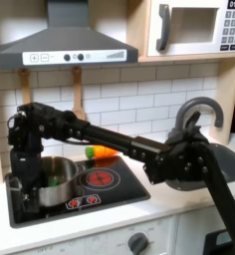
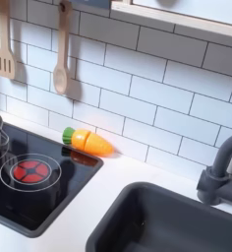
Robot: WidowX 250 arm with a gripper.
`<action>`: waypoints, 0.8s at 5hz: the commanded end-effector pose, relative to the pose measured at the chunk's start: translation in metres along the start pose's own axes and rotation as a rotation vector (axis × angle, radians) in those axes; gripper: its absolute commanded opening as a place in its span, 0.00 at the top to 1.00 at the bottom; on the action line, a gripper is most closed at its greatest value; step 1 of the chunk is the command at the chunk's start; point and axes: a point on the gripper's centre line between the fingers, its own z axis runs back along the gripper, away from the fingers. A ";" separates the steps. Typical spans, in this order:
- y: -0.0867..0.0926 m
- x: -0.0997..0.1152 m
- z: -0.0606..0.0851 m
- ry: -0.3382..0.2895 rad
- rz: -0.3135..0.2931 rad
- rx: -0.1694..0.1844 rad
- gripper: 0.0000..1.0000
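Pincer down beside silver pot on stove, grip state unclear; toy carrot behind burner.

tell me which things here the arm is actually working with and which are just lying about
In hand:
- pincer, down at the pot; whether it is open or shut cannot be told
- silver pot on the stove

Lying about:
- toy carrot at the stove's back edge
- red burner
- wooden spoon on the wall
- sink
- faucet
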 end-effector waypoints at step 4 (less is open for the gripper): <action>-0.002 -0.004 0.006 0.011 -0.008 -0.019 0.00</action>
